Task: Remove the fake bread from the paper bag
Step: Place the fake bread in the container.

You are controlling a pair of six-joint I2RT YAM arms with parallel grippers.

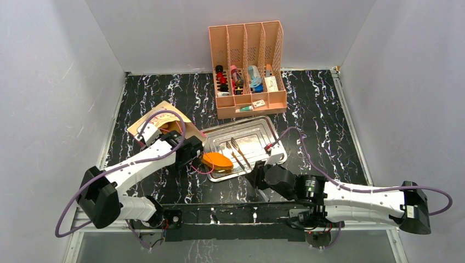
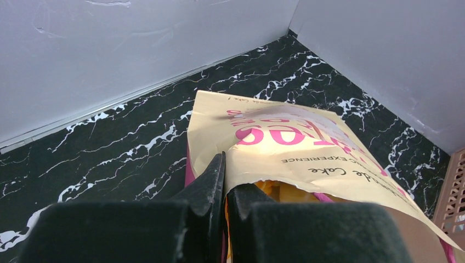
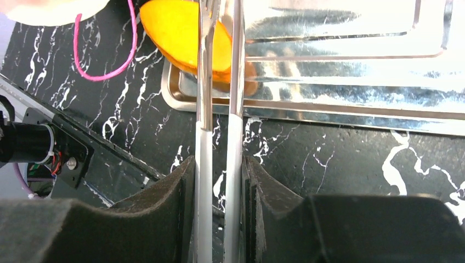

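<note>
The cream paper bag [image 1: 160,121] with pink lettering lies on its side at the left. My left gripper [image 1: 193,149] is shut on the torn rim of its mouth; in the left wrist view the gripper [image 2: 226,183] pinches the bag [image 2: 285,137], and something orange-yellow [image 2: 282,192] shows inside. The orange fake bread [image 1: 216,161] lies on the near left corner of the steel tray [image 1: 263,129]. My right gripper [image 1: 257,174] is shut on metal tongs [image 1: 239,154]. In the right wrist view the gripper [image 3: 219,164] holds the tongs [image 3: 204,82], whose arms pass over the right edge of the bread [image 3: 178,33].
A peach slotted organizer [image 1: 247,49] with small items stands at the back behind the tray. The bag's pink cord handle [image 3: 104,71] loops on the table beside the bread. Grey walls close in the left, back and right sides.
</note>
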